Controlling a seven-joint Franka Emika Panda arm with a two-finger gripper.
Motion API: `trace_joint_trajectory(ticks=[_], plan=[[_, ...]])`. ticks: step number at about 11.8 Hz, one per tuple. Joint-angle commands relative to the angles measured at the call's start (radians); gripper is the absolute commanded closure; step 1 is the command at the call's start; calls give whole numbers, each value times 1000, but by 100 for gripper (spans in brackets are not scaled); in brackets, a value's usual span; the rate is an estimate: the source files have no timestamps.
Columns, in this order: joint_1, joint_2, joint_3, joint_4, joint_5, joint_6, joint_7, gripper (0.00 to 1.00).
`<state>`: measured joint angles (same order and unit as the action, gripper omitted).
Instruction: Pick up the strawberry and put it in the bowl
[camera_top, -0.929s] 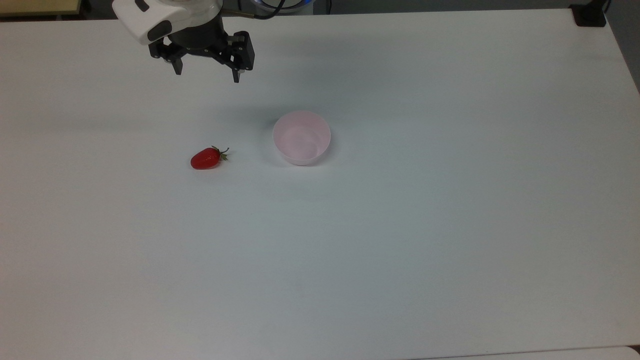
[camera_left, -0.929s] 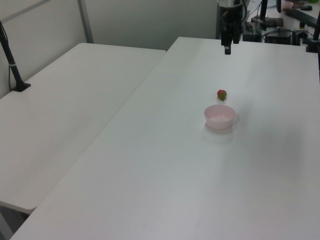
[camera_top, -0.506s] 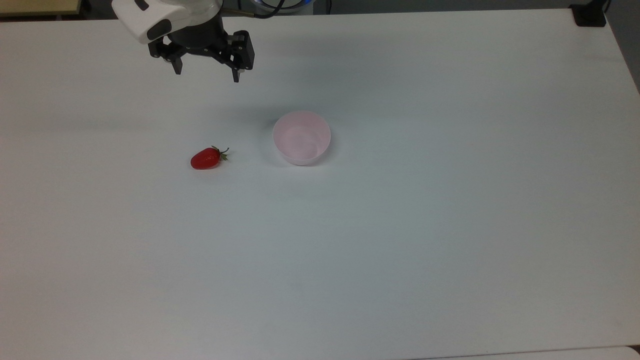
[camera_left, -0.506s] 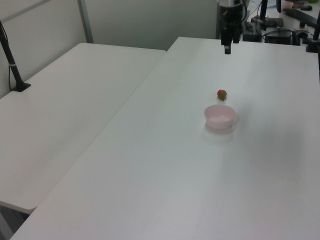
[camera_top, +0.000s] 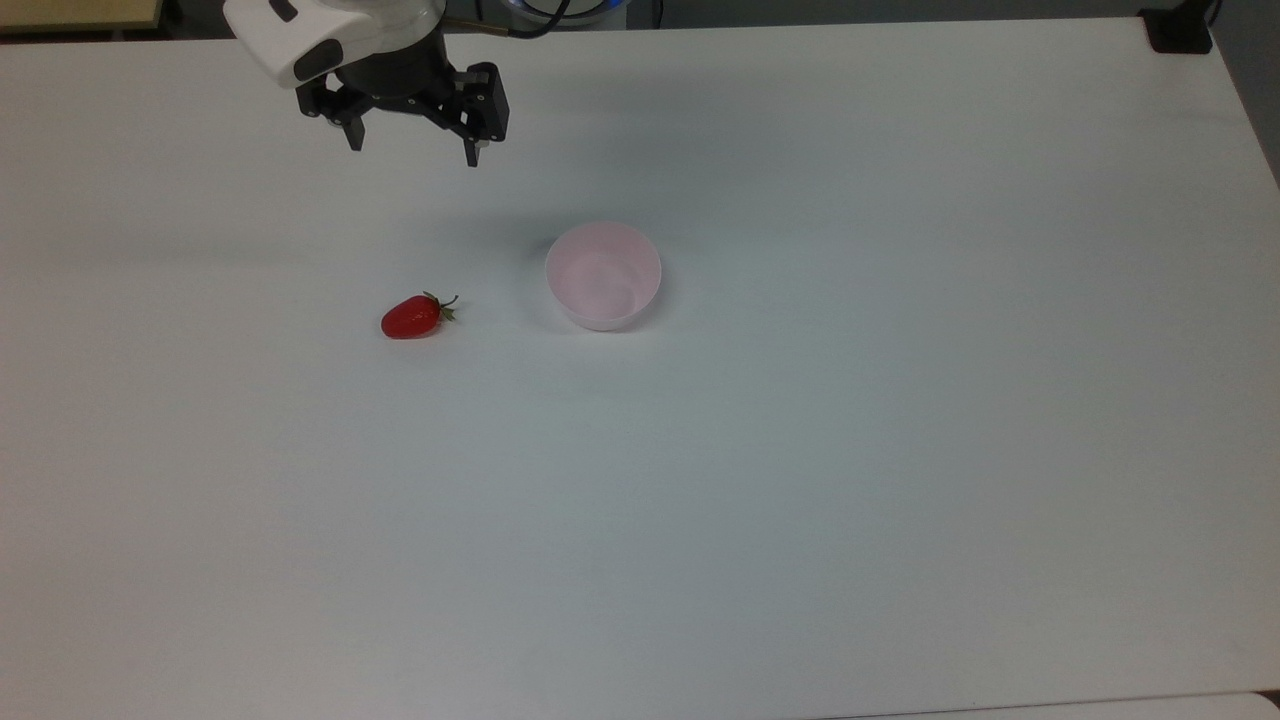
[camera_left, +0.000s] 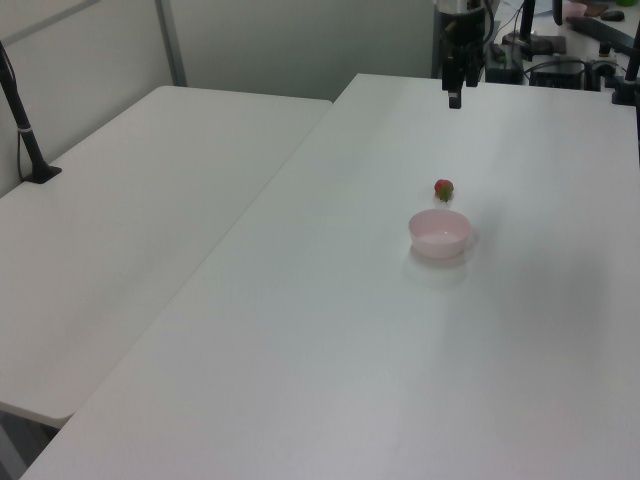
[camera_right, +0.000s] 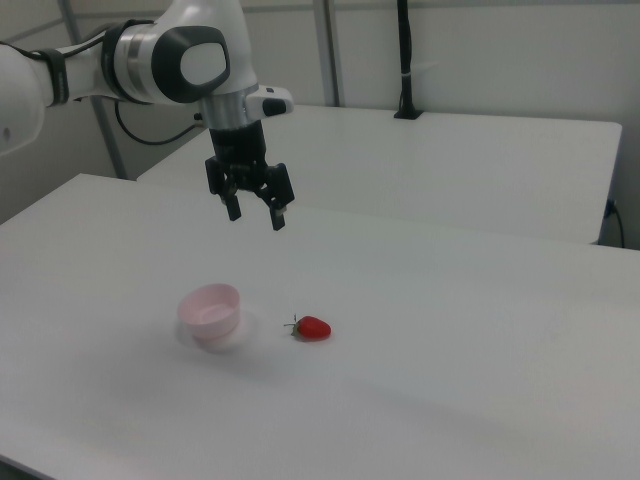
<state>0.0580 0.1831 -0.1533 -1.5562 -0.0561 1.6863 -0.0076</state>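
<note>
Red and glossy, the strawberry (camera_top: 411, 318) lies on its side on the white table (camera_top: 800, 480), left of centre in the top view, its green stem pointing toward the bowl (camera_top: 603, 275). The pale pink translucent bowl stands upright near the strawberry, apart from it, on the top view's right of the fruit, and holds nothing. In the right view the order is reversed: the bowl (camera_right: 211, 314) sits to the left of the strawberry (camera_right: 313, 327). In the left view the strawberry (camera_left: 443, 189) shows just beyond the bowl (camera_left: 438, 233). The gripper (camera_top: 412, 148) hangs in the upper left of the top view, well apart from both objects, its two black fingers spread with nothing between them. In the right view the gripper (camera_right: 254, 213) hovers above the table, higher in the frame than the bowl, beneath the white arm (camera_right: 180, 60).
</note>
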Motion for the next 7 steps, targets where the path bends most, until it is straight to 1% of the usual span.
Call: trace_joint_trajectory(ticks=[1,3,5,7], plan=[[-13,-7,-8,-12,9,93,41,0],[-41,-4,-9,-16,28,139,47,0],[-73,36,-17,-10,32,148,83,0],[-81,79,-37,-19,33,168,87,0]])
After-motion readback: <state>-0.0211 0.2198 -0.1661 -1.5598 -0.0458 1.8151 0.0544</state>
